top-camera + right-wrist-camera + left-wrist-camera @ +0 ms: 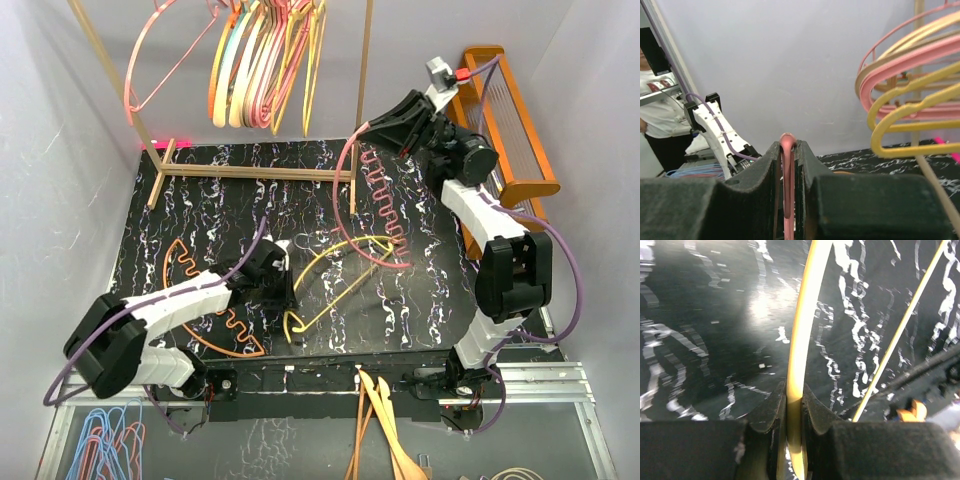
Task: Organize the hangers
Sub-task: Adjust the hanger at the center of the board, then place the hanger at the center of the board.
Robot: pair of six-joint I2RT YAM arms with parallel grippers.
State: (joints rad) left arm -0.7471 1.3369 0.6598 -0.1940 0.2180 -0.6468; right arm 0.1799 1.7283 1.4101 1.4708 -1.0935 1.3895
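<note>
Left wrist: left gripper (794, 400) clamped yellow hanger (801, 340). Right gripper (788, 148) pinched pink hanger (787, 200) near hung hangers (900, 90).

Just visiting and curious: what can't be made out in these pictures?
- Top view: where the left gripper pinches the yellow hanger, hidden under its own body.
- Left wrist view: yellow hanger's whole shape, cut off by frame edges.
- Top view: wooden hangers, cut off at the bottom edge.

Glossy sheen noted on black white-veined tabletop (715, 330); thin yellow plastic hanger (799, 340) seen smooth; pale rack frame (250, 173) recorded as bare wood
</note>
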